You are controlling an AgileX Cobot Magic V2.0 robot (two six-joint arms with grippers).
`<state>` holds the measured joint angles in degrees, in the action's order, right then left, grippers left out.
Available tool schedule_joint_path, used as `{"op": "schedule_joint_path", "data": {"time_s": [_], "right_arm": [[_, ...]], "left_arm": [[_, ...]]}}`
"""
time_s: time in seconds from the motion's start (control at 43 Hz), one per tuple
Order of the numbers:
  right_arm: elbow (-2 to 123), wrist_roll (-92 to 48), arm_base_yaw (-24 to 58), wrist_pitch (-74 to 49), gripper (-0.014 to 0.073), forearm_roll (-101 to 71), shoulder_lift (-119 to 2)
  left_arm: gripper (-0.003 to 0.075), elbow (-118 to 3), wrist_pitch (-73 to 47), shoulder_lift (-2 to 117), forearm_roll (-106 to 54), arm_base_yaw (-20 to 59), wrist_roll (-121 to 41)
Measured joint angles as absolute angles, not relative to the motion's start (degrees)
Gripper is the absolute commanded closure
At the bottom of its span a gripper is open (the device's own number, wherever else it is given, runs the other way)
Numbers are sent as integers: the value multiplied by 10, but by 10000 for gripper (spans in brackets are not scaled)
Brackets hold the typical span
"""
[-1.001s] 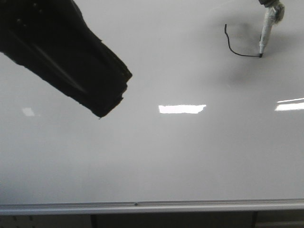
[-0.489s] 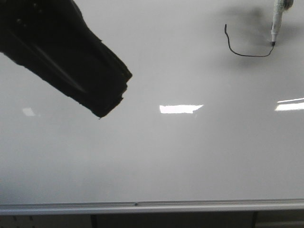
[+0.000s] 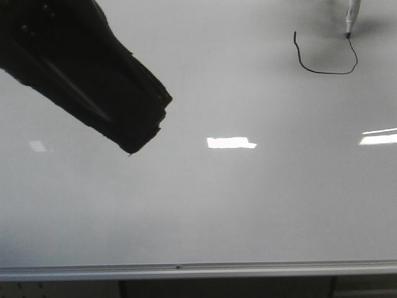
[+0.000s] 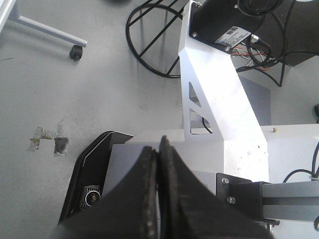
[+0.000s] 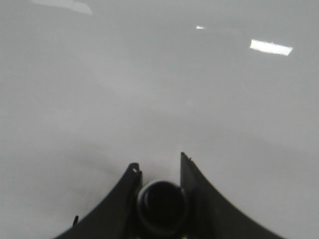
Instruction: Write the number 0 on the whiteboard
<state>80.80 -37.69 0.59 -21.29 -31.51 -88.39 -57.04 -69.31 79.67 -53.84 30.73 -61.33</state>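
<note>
Whiteboard [image 3: 205, 205], a very large glossy pale grey-white sheet with a silver metal strip along its lower edge, fills the front view. Near its upper right sits the unfinished number 0 [image 3: 325, 62], a thin black hand-drawn curve shaped like a U, open at the top. A slim white marker pen [image 3: 352, 15] touches the curve's right end with its dark tip. The gripper holding it is out of frame. At upper left, the black left gripper [image 3: 133, 133] hangs above the board, touching nothing.

Left wrist view: the left gripper's two black fingers [image 4: 149, 199] are pressed together with nothing between them, over grey floor and the robot's white metal frame [image 4: 219, 99].

Right wrist view: the right gripper [image 5: 160, 199] clamps the marker's round black end between its fingers, above bare board.

The marker looks light and rigid, best held around its barrel. The board seems hard and slick, so the tip probably glides easily and the ink may smear. No containers are visible.
</note>
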Motion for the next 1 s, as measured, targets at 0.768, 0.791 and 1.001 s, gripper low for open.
{"op": "schedule_joint_path", "data": {"time_s": [0.768,0.791,1.001], "right_arm": [[820,-377,55,-185,653,-367,-899],[820,-377,57,-184,653,-368,-901],[820,-377,96,-181,653,-369,-917]], "left_arm": [[740,-570,-693,797,-537,307,-613],[740,-570,-693,797,-537,307,-613],[740,-570,-693,797,-537,307,-613]]}}
